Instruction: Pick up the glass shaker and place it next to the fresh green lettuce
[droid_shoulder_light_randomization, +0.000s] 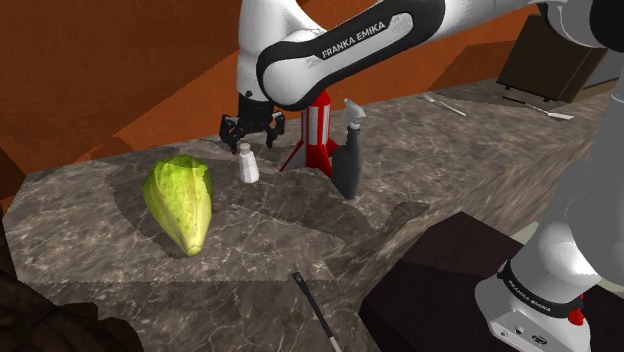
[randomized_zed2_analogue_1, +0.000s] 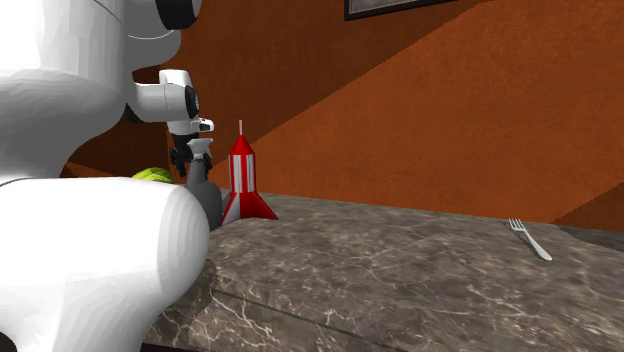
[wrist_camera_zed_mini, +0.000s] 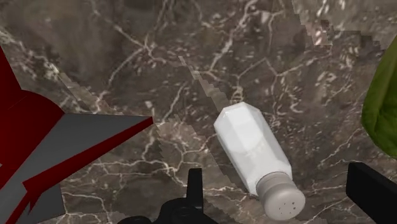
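Your gripper (droid_shoulder_light_randomization: 252, 133) hangs over the marbled counter (droid_shoulder_light_randomization: 430, 170) with its jaws spread wide and nothing between them held. In the wrist view you can see the two black fingers (wrist_camera_zed_mini: 194, 189) standing well apart, and the shaker (wrist_camera_zed_mini: 253, 151) rises between them, touching neither. The shaker (droid_shoulder_light_randomization: 247, 162) stands upright on the counter, a white body with a grey perforated cap, directly below your gripper (wrist_camera_zed_mini: 275, 173). From the shoulder view the fingertips seem to sit just above the cap, though that angle makes the gap hard to judge. On the shoulder view's left of the shaker, near it but apart, you have the green lettuce (droid_shoulder_light_randomization: 179, 204) lying on its side with its tip toward the camera. On the other side, close by, stands a red and white toy rocket (droid_shoulder_light_randomization: 315, 132), and just beside that a dark grey spray bottle (droid_shoulder_light_randomization: 348, 160). In the wrist view a red-edged grey fin of the rocket (wrist_camera_zed_mini: 70, 143) points toward the shaker, and the lettuce's edge (wrist_camera_zed_mini: 382, 108) shows beyond the far finger. A fork (randomized_zed2_analogue_1: 530, 240) lies on the counter at the second exterior view's right, well apart from everything else.
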